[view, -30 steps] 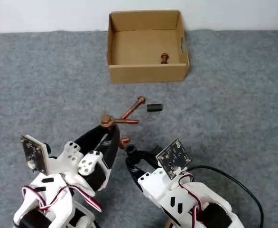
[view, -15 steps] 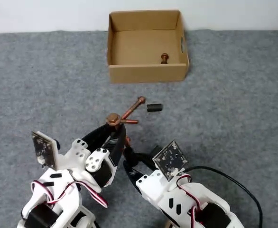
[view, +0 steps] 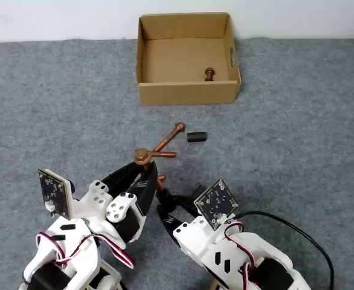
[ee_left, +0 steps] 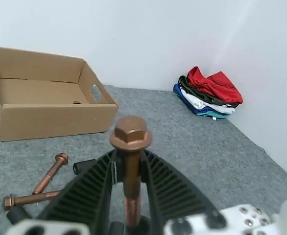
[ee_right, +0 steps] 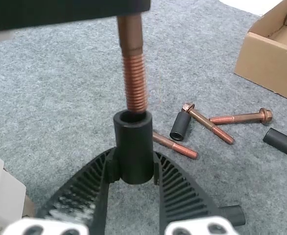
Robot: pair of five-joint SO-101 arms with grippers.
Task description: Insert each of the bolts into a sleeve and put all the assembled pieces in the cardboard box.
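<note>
My left gripper (ee_left: 130, 157) is shut on a copper bolt (ee_left: 130, 147) held upright, head up; from above its head (view: 142, 156) shows at the tip of that gripper (view: 145, 173). Directly beneath, my right gripper (ee_right: 133, 166) is shut on a black sleeve (ee_right: 133, 147), opening upward. The bolt's threaded tip (ee_right: 135, 83) sits at the sleeve's mouth. Two loose bolts (view: 169, 138) (view: 160, 154) and a loose sleeve (view: 196, 137) lie on the carpet ahead. The cardboard box (view: 188, 92) at the back holds one assembled piece (view: 209, 74).
More loose parts lie close to the grippers: a third bolt (ee_right: 175, 145) and sleeves (ee_right: 180, 126) (ee_right: 280, 141) (ee_right: 231, 214). A black cable (view: 298, 232) runs behind the right arm. Folded clothes (ee_left: 209, 93) lie by the wall.
The left gripper has carried the bolt to the right, over the right gripper's sleeve, then slightly lower. The right gripper shifted a little towards it.
</note>
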